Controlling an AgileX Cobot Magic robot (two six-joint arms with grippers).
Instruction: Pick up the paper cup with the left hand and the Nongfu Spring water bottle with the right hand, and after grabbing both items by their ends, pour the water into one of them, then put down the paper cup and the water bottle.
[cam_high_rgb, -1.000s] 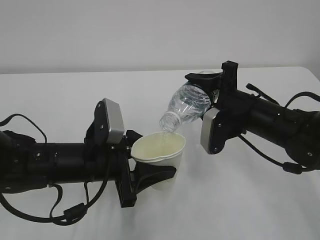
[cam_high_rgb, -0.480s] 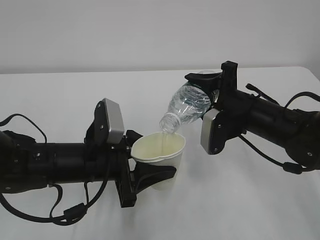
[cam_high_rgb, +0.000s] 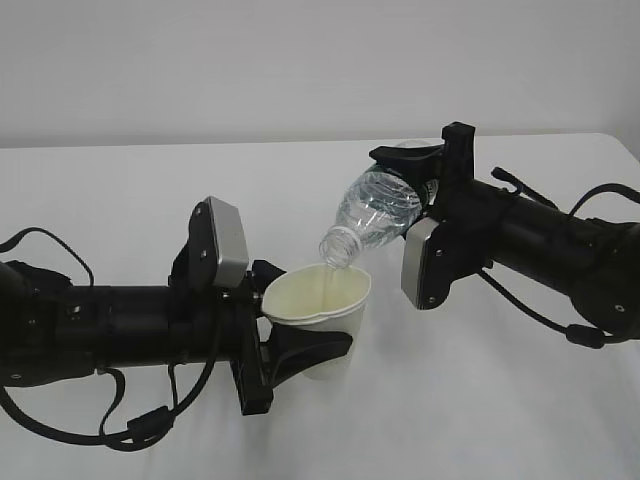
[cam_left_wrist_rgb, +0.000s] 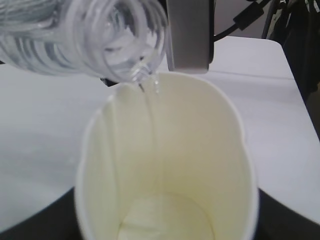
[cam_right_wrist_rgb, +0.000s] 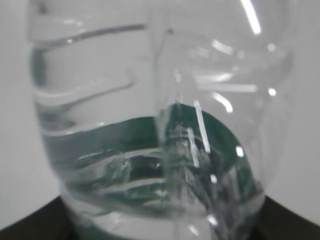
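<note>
the paper cup sits clamped in the left tool just above the surface. a thin stream of water runs in from the tilted nongfu spring water bottle, gripped by the right tool. pouring is underway; next, i judge, level the bottle and set both down.

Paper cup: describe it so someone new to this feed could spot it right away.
On the white table, look at the black arm coming in from the left; its gripper, the left hand, clasps the paper cup just left of centre. It is short, white and tapered with a cream inside, unlike the clear ribbed water bottle tilted above it, whose open mouth trickles water into it.
</note>
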